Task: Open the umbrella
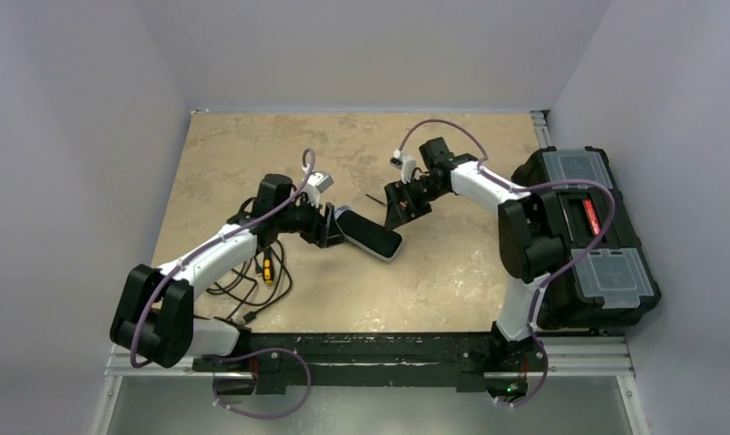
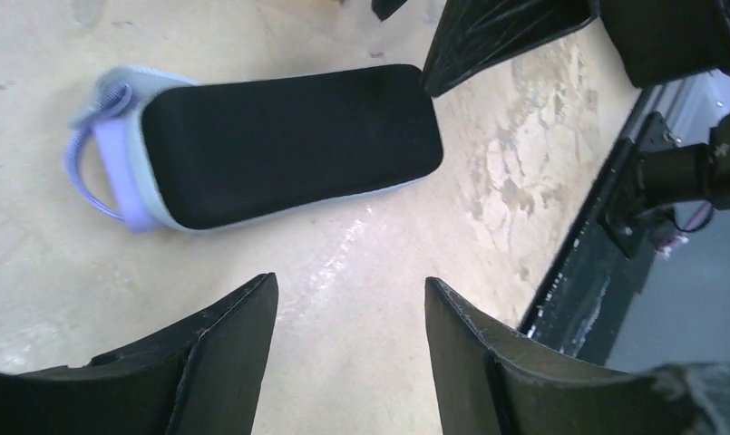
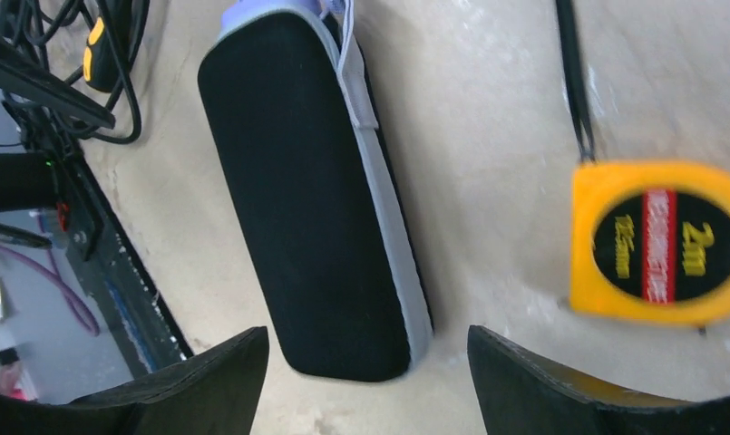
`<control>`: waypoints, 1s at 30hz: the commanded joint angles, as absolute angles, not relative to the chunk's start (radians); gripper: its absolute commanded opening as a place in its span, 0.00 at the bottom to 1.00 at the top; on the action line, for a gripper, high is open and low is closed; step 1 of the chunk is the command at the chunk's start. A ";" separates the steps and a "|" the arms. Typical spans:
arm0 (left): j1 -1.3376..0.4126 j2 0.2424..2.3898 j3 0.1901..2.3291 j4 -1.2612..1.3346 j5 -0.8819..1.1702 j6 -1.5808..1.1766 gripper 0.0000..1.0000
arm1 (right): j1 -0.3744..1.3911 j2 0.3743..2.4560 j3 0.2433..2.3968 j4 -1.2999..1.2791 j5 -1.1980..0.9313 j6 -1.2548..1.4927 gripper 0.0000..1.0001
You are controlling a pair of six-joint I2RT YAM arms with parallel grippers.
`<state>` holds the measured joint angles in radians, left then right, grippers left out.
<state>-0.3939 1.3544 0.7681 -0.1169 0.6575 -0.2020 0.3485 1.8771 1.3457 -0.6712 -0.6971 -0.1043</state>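
Approach step, by my read: umbrella (image 1: pixel 370 234) lies folded on table (image 1: pixel 452 281) btwn both arms, untouched; left gripper (image 2: pixel 347 285) jaws apart, empty, near strap end; right gripper (image 3: pixel 368 340) jaws wide, empty, at opposite end; next needs a hold on each end, then pull apart; tape measure (image 3: pixel 660 240) reads "2m", smaller print prob. too blurred.
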 commanded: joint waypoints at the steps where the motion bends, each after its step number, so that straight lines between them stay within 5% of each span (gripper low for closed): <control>1: -0.364 1.317 0.719 -0.016 0.558 -0.215 0.59 | 0.413 1.943 1.442 -0.574 -0.620 -0.156 0.82; 21: -0.425 1.170 0.559 0.135 0.493 0.036 0.51 | 0.430 2.091 1.469 -0.752 -0.643 -0.569 0.43; 30: -0.509 1.158 0.463 0.239 0.375 0.034 0.50 | 0.362 2.046 1.355 -0.875 -0.645 -0.679 0.38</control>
<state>-0.4652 1.1622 0.4831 0.1417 0.4282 -0.0017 0.3923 2.0338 1.4410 -0.7616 -0.8066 -0.5579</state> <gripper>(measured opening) 0.504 0.414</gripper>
